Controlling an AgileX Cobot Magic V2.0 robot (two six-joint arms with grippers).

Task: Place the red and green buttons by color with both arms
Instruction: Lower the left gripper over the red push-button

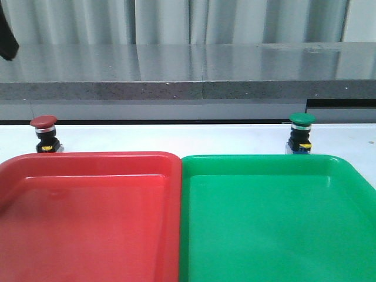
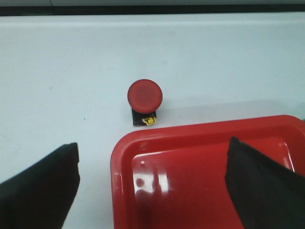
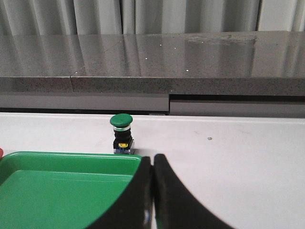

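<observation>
The red button (image 1: 44, 133) stands upright on the white table just behind the red tray (image 1: 88, 217), near its far left corner. The green button (image 1: 301, 133) stands behind the green tray (image 1: 276, 223). From above, my left gripper (image 2: 152, 179) hangs open over the red tray's corner (image 2: 143, 143), short of the red button (image 2: 145, 95), with nothing between its fingers (image 2: 43, 186). My right gripper (image 3: 153, 164) is shut and empty by the green tray's edge (image 3: 66, 157), the green button (image 3: 121, 132) a little beyond it. Only the tip of my left gripper shows in the front view.
The two trays lie side by side at the table's front and touch along their inner rims. A grey stone ledge (image 1: 188, 76) runs along the back of the table, with curtains behind it. A dark part of an arm (image 1: 6, 35) shows at the upper left.
</observation>
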